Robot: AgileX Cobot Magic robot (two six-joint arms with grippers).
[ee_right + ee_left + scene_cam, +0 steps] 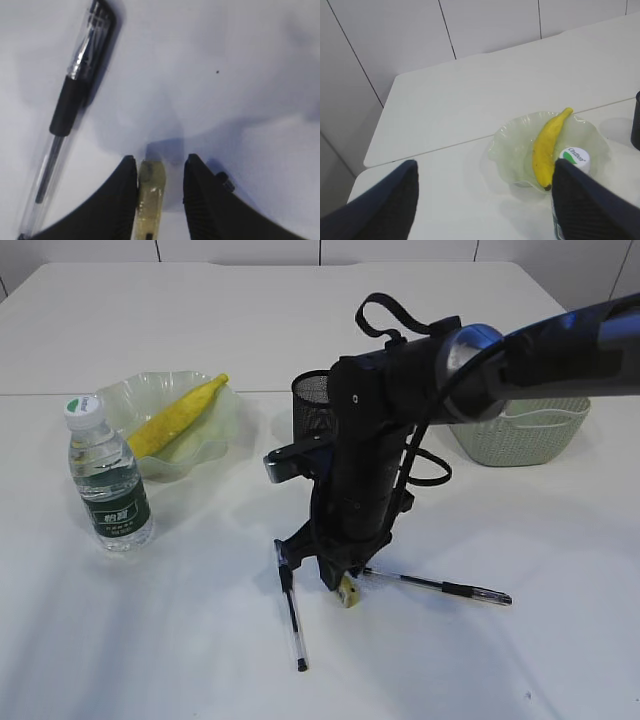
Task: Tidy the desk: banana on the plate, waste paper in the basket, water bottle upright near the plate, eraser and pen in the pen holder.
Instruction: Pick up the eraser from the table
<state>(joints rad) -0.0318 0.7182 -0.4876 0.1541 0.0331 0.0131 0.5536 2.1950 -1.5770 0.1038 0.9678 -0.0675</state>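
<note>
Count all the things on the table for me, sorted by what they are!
Pens: 2, one and another
Banana: 1
Plate: 1
Water bottle: 1
Pen holder: 1
Basket: 1
Eraser: 1
Total: 8

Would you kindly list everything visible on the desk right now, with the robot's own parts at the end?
desk: one, white, under everything
plate: one, translucent pale green, rear left
banana: one, yellow, lying in the plate
water bottle: one, clear with dark green label and white cap, upright just left of and in front of the plate
pen holder: one, black mesh, centre rear, partly behind the arm
basket: one, sage green, rear right
pens: two, clear with black parts, one front centre, one to its right
eraser: one, cream-yellow, between the right hand's fingers, at the desk
right hand: black, around the eraser
left hand: dark, open, above the desk's left side
</note>
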